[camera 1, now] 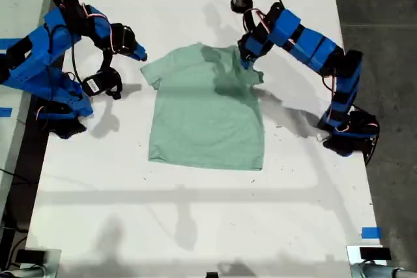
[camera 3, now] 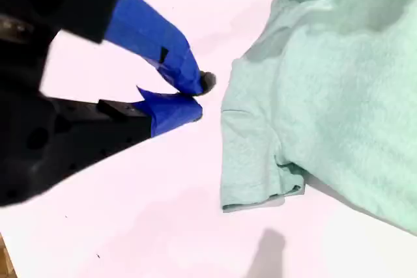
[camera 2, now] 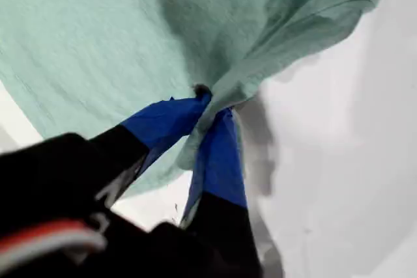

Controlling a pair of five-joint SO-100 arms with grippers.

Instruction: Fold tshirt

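Observation:
The pale mint-green tshirt (camera 1: pixel 205 115) lies mostly flat on the white table (camera 1: pixel 195 226), collar toward the far edge. On the exterior view's right, my first gripper (camera 1: pixel 247 62) is shut on the shirt's shoulder by the sleeve. The first wrist view shows its blue fingers (camera 2: pixel 163 122) pinching a bunched fold of the tshirt (camera 2: pixel 98 43) that is lifted slightly. My second gripper (camera 1: pixel 139 55) sits on the exterior view's left, just off the other sleeve (camera 1: pixel 151 73). In the second wrist view, my second gripper (camera 3: pixel 195 97) is shut with nothing in it, a short gap from the tshirt (camera 3: pixel 339 96).
Both arm bases stand at the table's side edges in the exterior view. A blue tape mark (camera 1: pixel 370 232) is near the exterior view's lower right corner. Dark floor (camera 1: pixel 384 4) lies beyond the table on the exterior view's right.

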